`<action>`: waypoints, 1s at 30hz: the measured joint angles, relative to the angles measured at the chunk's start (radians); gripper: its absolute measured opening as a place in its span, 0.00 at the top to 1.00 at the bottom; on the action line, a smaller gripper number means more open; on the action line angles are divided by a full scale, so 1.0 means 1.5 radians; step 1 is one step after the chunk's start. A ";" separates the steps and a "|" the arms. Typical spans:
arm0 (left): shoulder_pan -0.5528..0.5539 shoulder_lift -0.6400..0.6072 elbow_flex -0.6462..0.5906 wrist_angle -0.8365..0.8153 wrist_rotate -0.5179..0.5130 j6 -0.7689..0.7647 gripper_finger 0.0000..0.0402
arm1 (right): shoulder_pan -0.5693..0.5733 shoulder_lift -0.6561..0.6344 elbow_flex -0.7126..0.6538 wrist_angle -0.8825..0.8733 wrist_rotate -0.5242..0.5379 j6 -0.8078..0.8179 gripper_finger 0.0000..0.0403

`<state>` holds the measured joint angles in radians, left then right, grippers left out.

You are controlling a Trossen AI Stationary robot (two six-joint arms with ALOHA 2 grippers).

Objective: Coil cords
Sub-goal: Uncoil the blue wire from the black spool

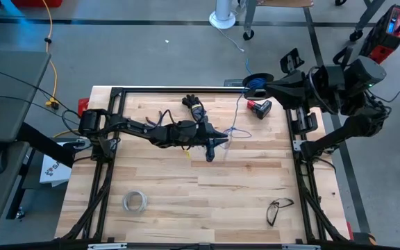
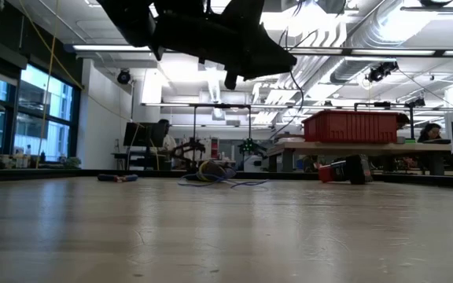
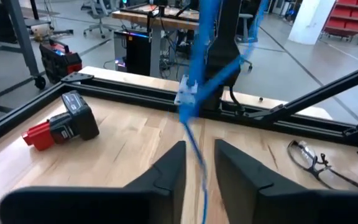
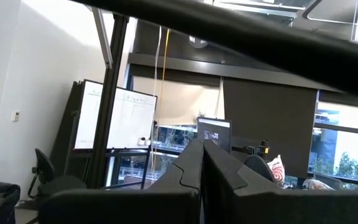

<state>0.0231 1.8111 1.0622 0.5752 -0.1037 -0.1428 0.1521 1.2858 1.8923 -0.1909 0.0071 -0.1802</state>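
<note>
Left end effector: mid-bench, fingers parted, the wire running loose through the gap rather than pinched; likely guiding it
Right end effector: at the far edge of the bench, at the spool; fingers pressed together in its wrist view, whether they clamp the spool cannot be told
Wire: thin, blue, strung from the spool toward the left end effector, some slack lying on the bench
Spool: dark, at the far rail, raised there probably for winding
Containers: red bin behind the bench, contents hidden
</note>
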 joint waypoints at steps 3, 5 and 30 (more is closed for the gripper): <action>0.000 0.000 0.000 0.002 0.000 -0.001 0.92 | 0.000 0.000 0.000 0.000 0.000 0.000 1.00; 0.000 0.000 0.000 -0.001 0.000 -0.009 0.97 | 0.000 0.000 0.000 0.000 0.000 0.000 1.00; -0.126 -0.363 0.000 -0.843 -0.106 -0.067 1.00 | 0.022 -0.022 0.000 -0.260 0.233 0.062 1.00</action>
<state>-0.1657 1.2661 1.0618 -0.6898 -0.2633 -0.2437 0.1853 1.2526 1.8919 -0.5812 0.3561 -0.0876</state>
